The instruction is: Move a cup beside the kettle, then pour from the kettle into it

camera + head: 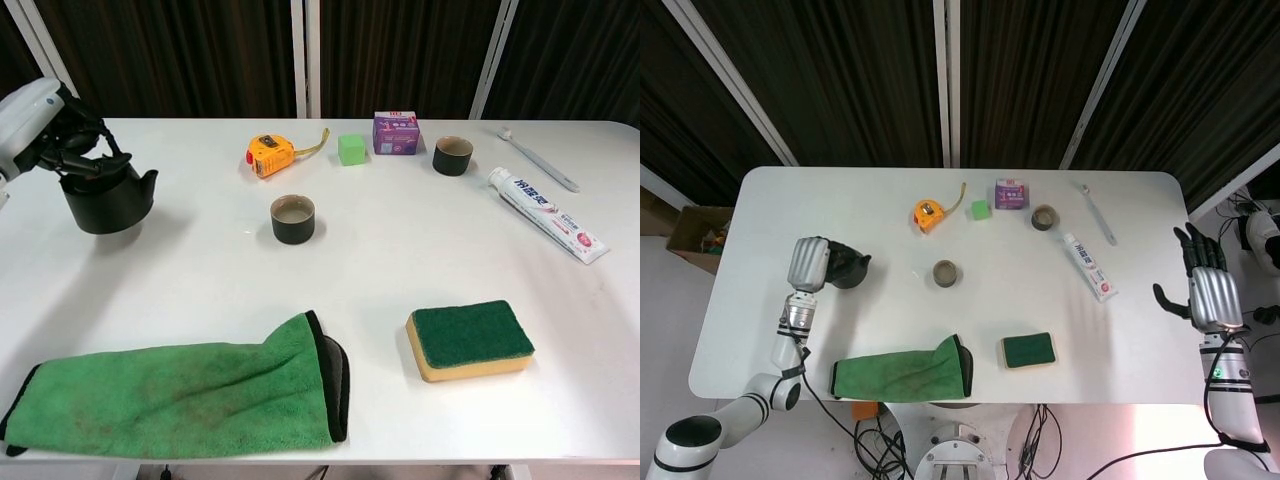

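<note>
While the left hand (45,130) gripped the kettle (105,198) with closed fingers at the worktop's (330,270) nine o'clock, the cup (292,219) sat well apart near centre, seemingly filled. Pouring looked finished; lowering the kettle onto the table comes next. The right hand (1203,292) hung open, fingers spread.

Kettle (105,200) at table's (200,290) left edge, well left of the cup (292,219); sponge (468,340) front right

White rounded-corner table (770,215); dark pleated curtains (860,70) behind, white vertical frame bars (945,80); pale floor (670,290), brown cardboard box (695,235) at left.
</note>
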Tool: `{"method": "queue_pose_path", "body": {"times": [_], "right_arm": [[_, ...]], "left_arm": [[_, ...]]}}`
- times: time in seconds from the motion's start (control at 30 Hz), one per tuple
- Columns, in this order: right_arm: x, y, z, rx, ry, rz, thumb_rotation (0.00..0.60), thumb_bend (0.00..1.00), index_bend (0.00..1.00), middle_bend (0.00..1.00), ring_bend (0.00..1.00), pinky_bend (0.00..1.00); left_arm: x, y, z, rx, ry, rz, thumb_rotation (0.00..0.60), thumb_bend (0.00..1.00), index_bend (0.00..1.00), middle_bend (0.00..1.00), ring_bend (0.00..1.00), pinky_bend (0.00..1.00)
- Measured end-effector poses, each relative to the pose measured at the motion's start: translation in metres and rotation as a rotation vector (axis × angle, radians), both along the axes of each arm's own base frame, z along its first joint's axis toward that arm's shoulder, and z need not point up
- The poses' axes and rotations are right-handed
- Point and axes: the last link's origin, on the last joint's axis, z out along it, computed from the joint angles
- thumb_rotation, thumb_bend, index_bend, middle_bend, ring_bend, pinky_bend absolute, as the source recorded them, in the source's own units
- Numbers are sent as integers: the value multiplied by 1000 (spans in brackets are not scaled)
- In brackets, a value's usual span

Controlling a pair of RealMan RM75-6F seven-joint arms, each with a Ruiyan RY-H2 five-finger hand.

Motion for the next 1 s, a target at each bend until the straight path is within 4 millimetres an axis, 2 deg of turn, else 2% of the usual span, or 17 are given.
{"method": "queue_pose_path", "body": {"times": [0.2, 1.0], "right_arm": [[-2, 1, 1, 1, 5, -12, 600, 277, 0, 0, 0, 0], [-1, 0, -5, 12, 7, -10, 600, 275, 0, 0, 0, 0]], "left_arm": [[-8, 0, -8, -12, 69, 1, 600, 386, 1000, 1000, 1000, 703], [-15, -1, -17, -39, 50, 27, 600, 384, 1000, 1000, 1000, 702]]}}
